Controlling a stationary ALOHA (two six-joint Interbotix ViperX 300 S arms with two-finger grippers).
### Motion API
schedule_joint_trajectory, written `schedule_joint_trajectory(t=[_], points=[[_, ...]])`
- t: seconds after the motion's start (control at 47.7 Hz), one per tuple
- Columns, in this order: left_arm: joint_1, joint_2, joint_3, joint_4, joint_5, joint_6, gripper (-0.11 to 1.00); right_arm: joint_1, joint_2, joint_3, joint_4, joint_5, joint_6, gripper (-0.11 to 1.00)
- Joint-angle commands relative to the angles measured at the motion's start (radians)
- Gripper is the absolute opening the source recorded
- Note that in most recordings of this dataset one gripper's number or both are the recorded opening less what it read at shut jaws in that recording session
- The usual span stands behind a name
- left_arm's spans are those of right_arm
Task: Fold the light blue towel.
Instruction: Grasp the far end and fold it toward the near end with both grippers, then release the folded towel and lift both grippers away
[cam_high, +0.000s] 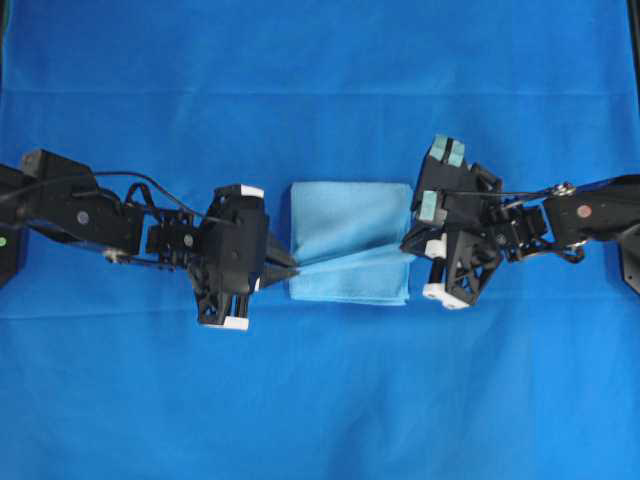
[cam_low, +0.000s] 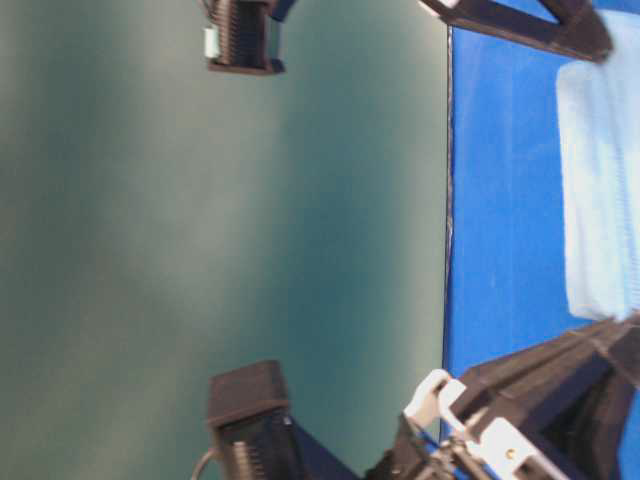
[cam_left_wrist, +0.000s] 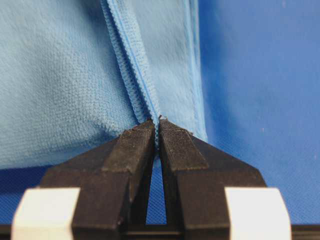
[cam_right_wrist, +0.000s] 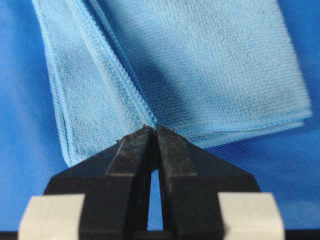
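As seen overhead, the light blue towel lies mid-bench, its lifted hem strung between left gripper and right gripper, equally near. Left wrist: fingers clamped on the hem. Right wrist: fingers likewise, towel beyond.

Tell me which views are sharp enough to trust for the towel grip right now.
Both wrist views are sharp: weave and hem of the light blue towel resolve. Overhead is soft, evenly lit. Table-level is sideways, blurred; the right end effector throws a shadow on the cloth.
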Motion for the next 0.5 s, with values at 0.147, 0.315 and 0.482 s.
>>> schedule_joint_trajectory(t=[0.147, 0.315, 0.482], points=[[-0.023, 0.014, -0.008, 0.000, -0.038, -0.005, 0.03, 0.003, 0.023, -0.009, 0.002, -0.026, 0.000, 0.03], [-0.023, 0.014, -0.011, 0.000, -0.058, -0.005, 0.03, 0.003, 0.023, -0.011, 0.002, -0.023, 0.000, 0.03], [-0.023, 0.014, -0.021, 0.000, -0.086, -0.005, 0.05, 0.003, 0.023, -0.015, 0.002, -0.021, 0.002, 0.30]])
